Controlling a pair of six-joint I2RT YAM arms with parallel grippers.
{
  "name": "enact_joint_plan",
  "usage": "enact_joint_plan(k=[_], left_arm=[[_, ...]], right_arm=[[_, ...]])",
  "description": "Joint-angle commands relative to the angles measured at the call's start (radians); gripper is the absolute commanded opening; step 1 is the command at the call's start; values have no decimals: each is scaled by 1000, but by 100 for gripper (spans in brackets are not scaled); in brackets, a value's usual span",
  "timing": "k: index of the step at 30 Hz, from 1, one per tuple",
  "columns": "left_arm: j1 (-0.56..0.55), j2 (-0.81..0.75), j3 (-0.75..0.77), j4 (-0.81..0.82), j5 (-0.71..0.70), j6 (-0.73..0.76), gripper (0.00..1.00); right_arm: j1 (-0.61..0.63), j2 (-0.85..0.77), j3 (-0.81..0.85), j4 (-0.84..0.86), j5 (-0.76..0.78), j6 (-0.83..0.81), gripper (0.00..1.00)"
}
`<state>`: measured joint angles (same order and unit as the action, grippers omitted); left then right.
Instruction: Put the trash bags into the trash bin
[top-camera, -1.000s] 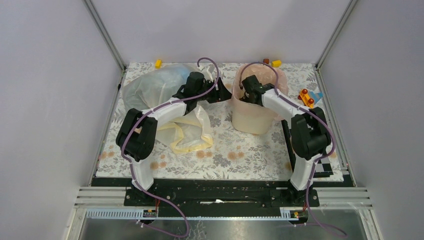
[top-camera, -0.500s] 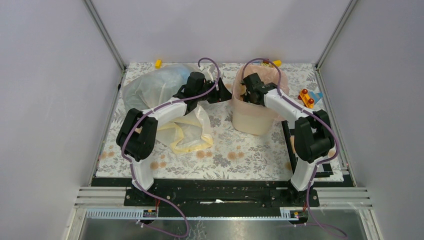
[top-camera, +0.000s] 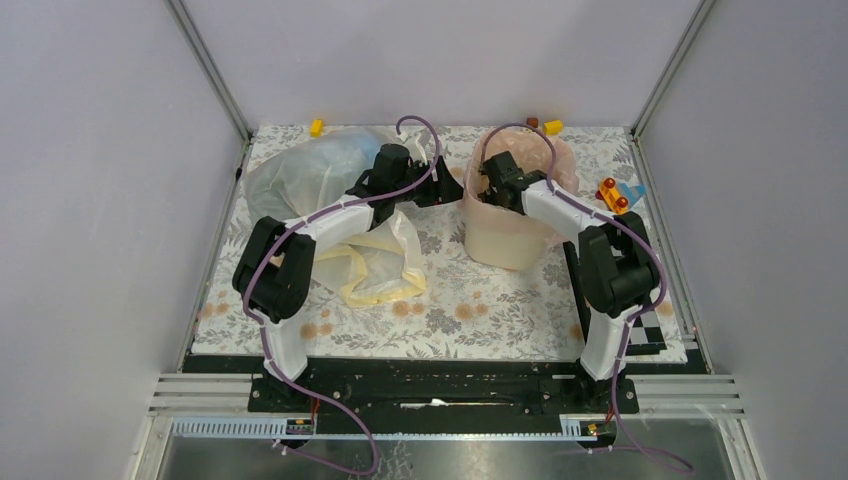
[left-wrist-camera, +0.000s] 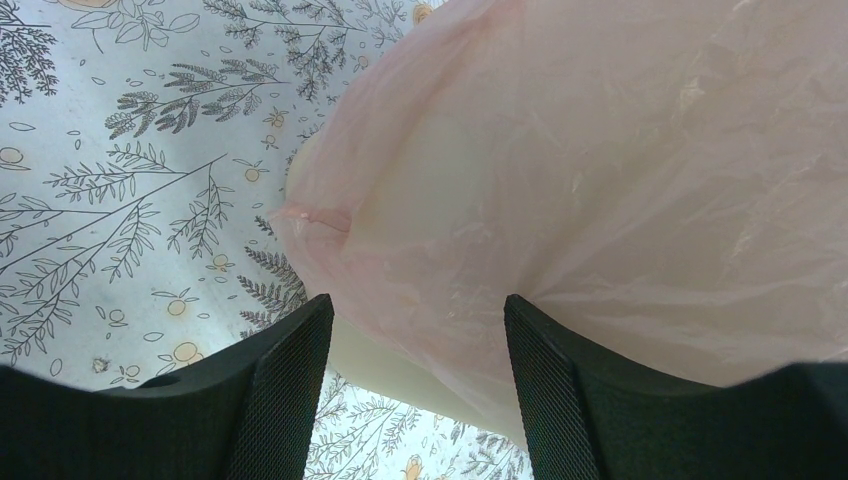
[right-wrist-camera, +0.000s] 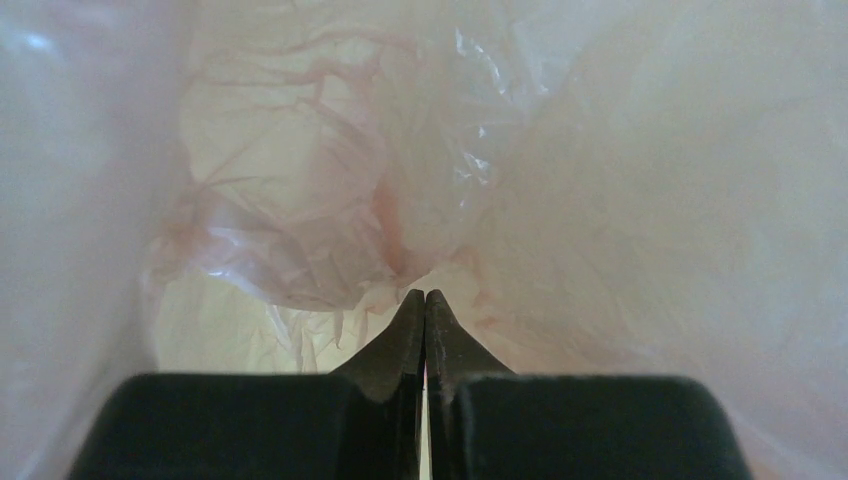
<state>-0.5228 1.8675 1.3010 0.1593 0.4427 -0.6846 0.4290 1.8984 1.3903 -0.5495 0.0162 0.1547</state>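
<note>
The right end effector (right-wrist-camera: 425, 300) has its fingers pressed flat together, tips pointing down into the pink bag (right-wrist-camera: 300, 220). Crumpled film gathers in folds just past the tips, and I cannot tell whether any of it is pinched between them. The left end effector (left-wrist-camera: 417, 305) is well open. Its fingers stand apart at the bin (top-camera: 500, 240)'s left side, with the bag's draped edge and a strip of cream wall seen in the gap. Whether either finger touches them is unclear. The bin stands upright in the upper middle of the top view, just right of centre. Its long axis is vertical and its mouth faces straight up. The pink bag lines it and opens upward too, with its edge turned out over the rim and hanging down the outside, fullest on the far right. Its lower part lies bunched inside. Both arms reach inward to the bin from the bottom corners of the top view. Under the left arm a yellow bag (top-camera: 380, 265) lies flat on the flowered desk (top-camera: 480, 310), stretched from the middle toward the lower left. A clear bag (top-camera: 300, 170), puffed up, sits in the upper left. Small toys (top-camera: 612, 195) lie right of the bin and along the far edge.
</note>
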Motion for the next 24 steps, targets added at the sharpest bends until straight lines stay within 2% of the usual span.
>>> enact_joint_plan(k=[1,16,24], left_arm=[[-6,-36,28,22,27,17,66],[-8,-55,16,12,26,24,67],[-6,-157,30,-115,-96,105,74]], right_arm=[[-8,-73,62,-28,41,-14,0],[-59,-153,182,-115,-12,-68,2],[-61,-264,305,-203,53,-63,10]])
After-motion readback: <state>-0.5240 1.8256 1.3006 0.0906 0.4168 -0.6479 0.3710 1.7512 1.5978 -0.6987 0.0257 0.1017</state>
